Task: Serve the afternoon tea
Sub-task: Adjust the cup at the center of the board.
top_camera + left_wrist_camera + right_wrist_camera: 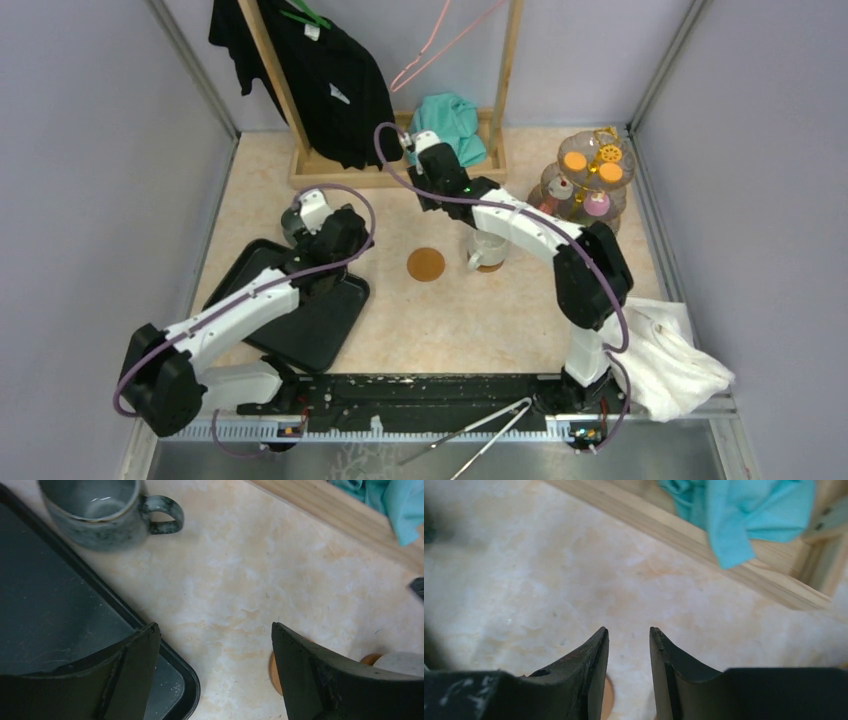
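The grey mug [95, 510] stands on the table just off the black tray's far edge, empty, with its handle to the right; from above the grey mug [294, 225] peeks out beside my left wrist. My left gripper [215, 627] hangs wide open over the tray's corner, short of the mug, with nothing between its fingers. The glass three-tier stand [590, 180] at the back right carries orange discs [575, 160] and a pink doughnut [597, 205]. My right gripper [628, 630] is open by a narrow gap over bare table, facing the wooden rack; in the top view the right gripper [443, 190] sits behind the white mug.
The black tray [300, 320] lies at the left. A brown coaster [426, 264] and a white mug [487, 248] on another coaster sit mid-table. A wooden rack base [330, 172] with teal cloth [450, 120] runs along the back. Metal tongs [480, 430] and a white cloth [670, 360] lie near the front.
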Tool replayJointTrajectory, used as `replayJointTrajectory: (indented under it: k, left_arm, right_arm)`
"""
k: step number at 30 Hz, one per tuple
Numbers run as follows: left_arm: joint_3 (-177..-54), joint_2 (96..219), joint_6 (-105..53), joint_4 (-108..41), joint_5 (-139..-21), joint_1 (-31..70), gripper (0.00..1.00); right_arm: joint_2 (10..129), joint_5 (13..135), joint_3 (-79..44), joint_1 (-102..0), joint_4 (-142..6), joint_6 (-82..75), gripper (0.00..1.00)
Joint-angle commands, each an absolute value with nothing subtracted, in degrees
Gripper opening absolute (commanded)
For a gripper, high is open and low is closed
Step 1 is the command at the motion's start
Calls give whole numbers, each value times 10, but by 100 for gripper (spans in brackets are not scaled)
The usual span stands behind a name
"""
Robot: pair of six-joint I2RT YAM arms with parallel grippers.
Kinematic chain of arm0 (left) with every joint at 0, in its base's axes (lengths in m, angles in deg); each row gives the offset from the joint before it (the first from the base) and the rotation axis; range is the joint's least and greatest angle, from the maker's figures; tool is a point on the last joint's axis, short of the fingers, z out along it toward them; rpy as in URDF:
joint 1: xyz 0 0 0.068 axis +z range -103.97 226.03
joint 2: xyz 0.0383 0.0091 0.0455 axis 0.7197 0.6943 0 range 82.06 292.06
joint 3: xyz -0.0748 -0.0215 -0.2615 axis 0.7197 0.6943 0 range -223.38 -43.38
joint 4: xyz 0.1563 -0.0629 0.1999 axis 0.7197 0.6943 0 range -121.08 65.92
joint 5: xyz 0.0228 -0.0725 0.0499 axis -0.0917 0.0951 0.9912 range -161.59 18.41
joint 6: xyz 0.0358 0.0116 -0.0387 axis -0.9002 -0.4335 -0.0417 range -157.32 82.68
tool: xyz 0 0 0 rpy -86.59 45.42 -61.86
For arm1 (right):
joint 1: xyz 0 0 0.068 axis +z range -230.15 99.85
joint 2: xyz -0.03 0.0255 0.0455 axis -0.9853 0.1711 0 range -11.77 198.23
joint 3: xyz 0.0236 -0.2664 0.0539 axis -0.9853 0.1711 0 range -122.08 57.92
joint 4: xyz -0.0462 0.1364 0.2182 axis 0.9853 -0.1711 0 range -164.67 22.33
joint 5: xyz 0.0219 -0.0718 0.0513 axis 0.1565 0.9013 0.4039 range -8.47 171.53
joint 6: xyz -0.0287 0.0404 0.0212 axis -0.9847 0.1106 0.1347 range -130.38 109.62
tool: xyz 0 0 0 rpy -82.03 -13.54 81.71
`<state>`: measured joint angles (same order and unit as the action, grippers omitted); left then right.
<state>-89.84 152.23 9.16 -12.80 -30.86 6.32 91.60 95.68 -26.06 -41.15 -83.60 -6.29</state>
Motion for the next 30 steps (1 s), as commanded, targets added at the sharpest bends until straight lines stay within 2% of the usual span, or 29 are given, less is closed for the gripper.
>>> replayJointTrajectory:
  k: [1, 6, 10, 15, 30]
  left_arm:
    - [-875, 1450, 168, -93, -273, 85, 87]
    - [-839, 1386, 234, -64, -252, 116, 89]
    - [-814, 1339, 308, -37, -231, 135, 95]
    - [-793, 1267, 335, -41, -204, 148, 98]
    - [-797, 1233, 365, -41, -187, 155, 99]
  right_arm:
    - [968, 867, -330, -385, -789, -96, 36]
    - [1054, 810, -427, -345, -802, -137, 38]
    - [1127, 781, -520, -326, -823, -157, 40]
    - [1188, 747, -588, -316, -819, -167, 44]
    - [1262, 673, -656, -299, -810, -203, 53]
